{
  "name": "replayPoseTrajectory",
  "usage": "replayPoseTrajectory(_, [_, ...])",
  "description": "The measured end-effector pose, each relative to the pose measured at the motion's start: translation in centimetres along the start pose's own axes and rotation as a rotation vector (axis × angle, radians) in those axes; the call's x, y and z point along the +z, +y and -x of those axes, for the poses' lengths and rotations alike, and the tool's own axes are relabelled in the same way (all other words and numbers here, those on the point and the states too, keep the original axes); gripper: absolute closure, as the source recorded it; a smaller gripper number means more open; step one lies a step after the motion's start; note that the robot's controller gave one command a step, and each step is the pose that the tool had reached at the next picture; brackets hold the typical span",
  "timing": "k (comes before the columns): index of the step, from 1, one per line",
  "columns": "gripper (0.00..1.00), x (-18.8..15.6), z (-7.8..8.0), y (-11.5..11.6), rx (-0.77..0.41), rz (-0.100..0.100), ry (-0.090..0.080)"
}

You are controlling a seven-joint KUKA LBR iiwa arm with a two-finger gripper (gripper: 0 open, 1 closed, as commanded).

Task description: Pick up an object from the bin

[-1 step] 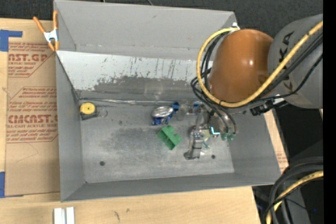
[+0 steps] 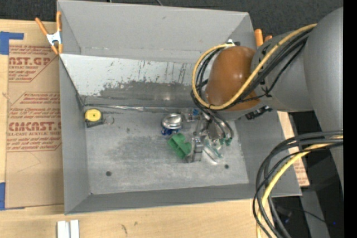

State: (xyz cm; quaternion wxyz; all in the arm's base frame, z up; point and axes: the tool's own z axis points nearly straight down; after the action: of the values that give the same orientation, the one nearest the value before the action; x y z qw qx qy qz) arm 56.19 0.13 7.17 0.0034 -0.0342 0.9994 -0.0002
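Observation:
My gripper (image 2: pixel 199 141) is low in the right half of the bin, beneath the arm's orange cover. Touching its left side lies a small green block-shaped thing (image 2: pixel 179 146). A silver and blue rounded thing (image 2: pixel 172 122) lies just up and left of the gripper. On the gripper's right is a clear piece with teal marks (image 2: pixel 215 151), partly hidden by it. I cannot make out whether any of these is between its tips.
A small yellow round thing (image 2: pixel 92 115) lies alone at the bin's far left, by the foot of the back wall. The arm and its yellow and black cables cover the bin's right rim.

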Motion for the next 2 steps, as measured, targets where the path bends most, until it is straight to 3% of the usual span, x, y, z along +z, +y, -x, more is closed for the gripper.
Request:
replayPoseTrajectory(1, [0.00, -0.21, -2.07, 1.73, -0.121, -0.003, -0.005])
replayPoseTrajectory(2, [1.00, -0.07, -2.25, 2.00, -0.125, 0.001, 0.004])
